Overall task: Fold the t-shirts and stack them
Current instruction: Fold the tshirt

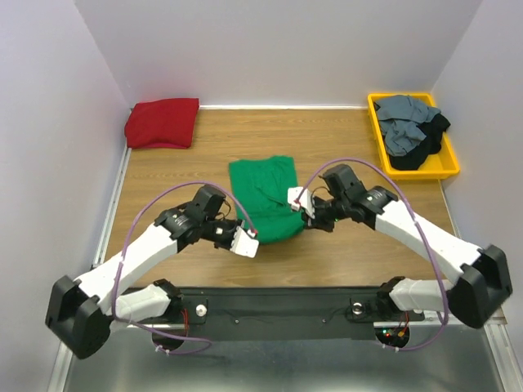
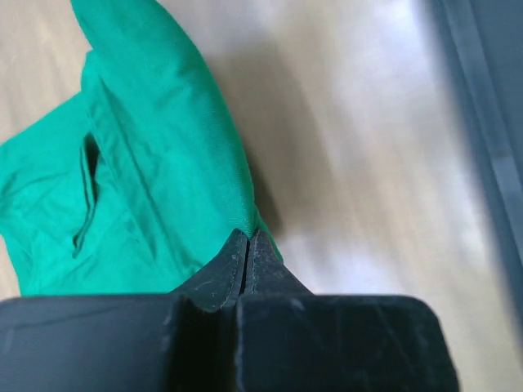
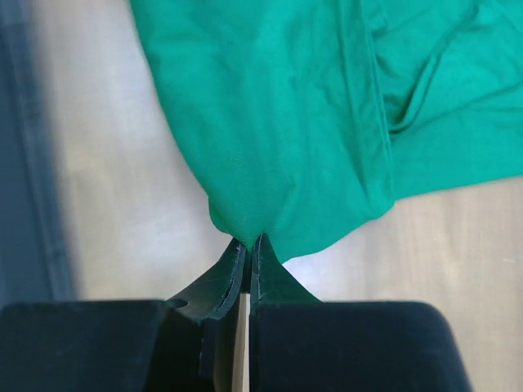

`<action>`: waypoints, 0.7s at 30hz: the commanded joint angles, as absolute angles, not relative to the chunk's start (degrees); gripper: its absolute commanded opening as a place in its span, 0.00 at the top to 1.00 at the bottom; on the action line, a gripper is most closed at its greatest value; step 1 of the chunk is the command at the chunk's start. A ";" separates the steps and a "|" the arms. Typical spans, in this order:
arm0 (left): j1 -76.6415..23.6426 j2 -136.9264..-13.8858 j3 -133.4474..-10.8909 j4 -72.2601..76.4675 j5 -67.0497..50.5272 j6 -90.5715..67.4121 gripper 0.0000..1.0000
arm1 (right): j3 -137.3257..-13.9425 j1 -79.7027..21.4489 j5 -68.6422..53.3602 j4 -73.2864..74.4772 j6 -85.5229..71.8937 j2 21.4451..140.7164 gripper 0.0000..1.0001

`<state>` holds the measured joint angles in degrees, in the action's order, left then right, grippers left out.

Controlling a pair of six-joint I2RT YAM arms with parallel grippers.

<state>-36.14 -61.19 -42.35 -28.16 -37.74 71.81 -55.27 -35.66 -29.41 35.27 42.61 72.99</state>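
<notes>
the green t-shirt (image 1: 263, 192) lies in the middle of the table (image 1: 163, 175); the left tool (image 2: 248, 238) is clenched on its near corner, the right tool (image 3: 248, 242) on its right edge.

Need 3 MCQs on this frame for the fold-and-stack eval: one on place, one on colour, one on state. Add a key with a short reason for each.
1. Where does the red t-shirt lie?
A. At the near edge, between the arm bases
B. At the far left corner of the table
C. Draped over the right arm

2. What is in the yellow tray?
A. Green and red cloth
B. White cloth only
C. Grey cloth and black cloth

3. How do the left gripper and right gripper stand?
A. Both shut on the green t-shirt
B. Both open above it
C. One open, one shut

Key:
1 B: the top view shows it folded by the far left wall.
2 C: only grey and black show in the tray.
3 A: each wrist view shows closed jaws pinching green cloth.
</notes>
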 commanded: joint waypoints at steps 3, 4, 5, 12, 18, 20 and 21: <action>-38.41 -51.78 -43.33 -38.23 -48.06 67.25 1.00 | -56.07 -40.17 -35.15 47.28 42.54 63.12 0.99; -38.41 -51.25 -44.03 -38.41 -49.12 65.67 1.00 | -56.77 -40.25 -34.11 47.20 41.23 62.93 0.99; -38.41 -50.72 -45.60 -37.97 -50.52 62.17 1.00 | -57.65 -40.25 -33.41 46.94 38.96 63.19 0.99; -27.97 -61.85 -55.88 -38.14 -53.25 59.75 1.00 | -68.54 -32.80 -34.18 45.27 41.39 75.65 0.99; -17.93 -86.10 -71.26 -40.52 -55.02 58.64 1.00 | -75.49 -24.35 -39.72 44.91 48.07 91.83 0.99; -17.32 -95.50 -76.08 -39.91 -54.23 54.60 1.00 | -76.63 -23.56 -40.95 44.56 49.39 96.39 0.99; -16.44 -98.58 -77.77 -40.34 -54.32 53.97 1.00 | -78.03 -23.29 -41.39 44.39 49.31 100.68 0.99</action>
<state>-17.96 -89.10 -72.10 -38.44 -53.17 58.67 -74.52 -23.68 -37.34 44.42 45.71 94.21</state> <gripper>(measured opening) 0.033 0.039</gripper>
